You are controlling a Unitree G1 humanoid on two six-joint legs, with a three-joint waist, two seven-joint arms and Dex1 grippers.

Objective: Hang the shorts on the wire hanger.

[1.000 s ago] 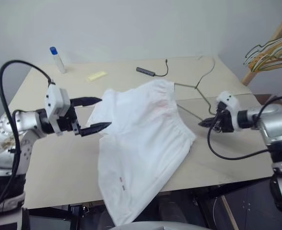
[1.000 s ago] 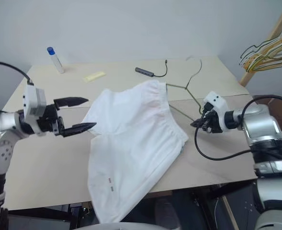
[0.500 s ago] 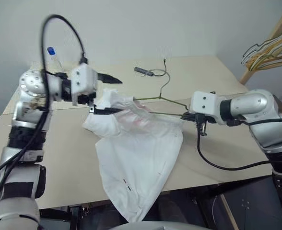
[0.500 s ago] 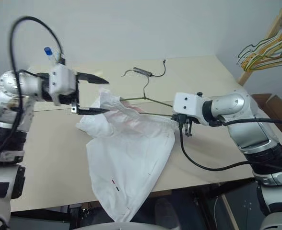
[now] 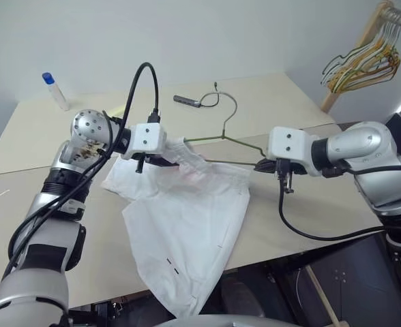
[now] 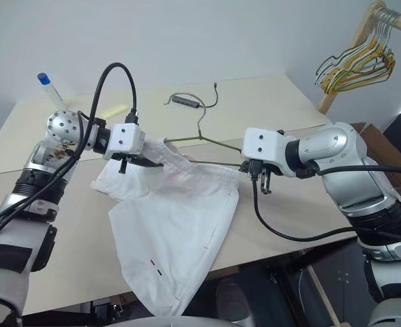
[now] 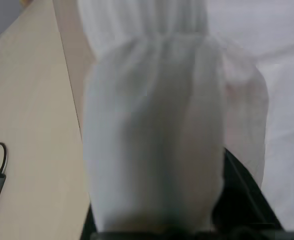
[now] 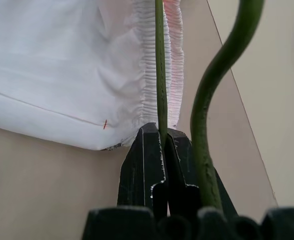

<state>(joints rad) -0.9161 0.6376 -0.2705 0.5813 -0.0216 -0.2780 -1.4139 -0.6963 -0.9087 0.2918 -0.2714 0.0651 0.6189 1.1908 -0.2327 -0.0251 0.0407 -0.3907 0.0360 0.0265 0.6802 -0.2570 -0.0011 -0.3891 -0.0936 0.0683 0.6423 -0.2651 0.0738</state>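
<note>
The shorts [image 5: 187,225] are thin, soft white cloth with a gathered, ribbed elastic waistband tinged faint pink. They lie crumpled on the smooth pale wooden table [image 5: 282,102], one leg spilling over the near edge, a small black-and-red mark by the hem. The left gripper [image 5: 165,159] has its black fingers pinched on a bunched fold of waistband, lifting it. The wire hanger [image 5: 224,139], a thin dark triangle with a curved hook, reaches into the waistband; the right gripper [image 8: 161,150] is clamped tight on its lower wire at the corner.
</note>
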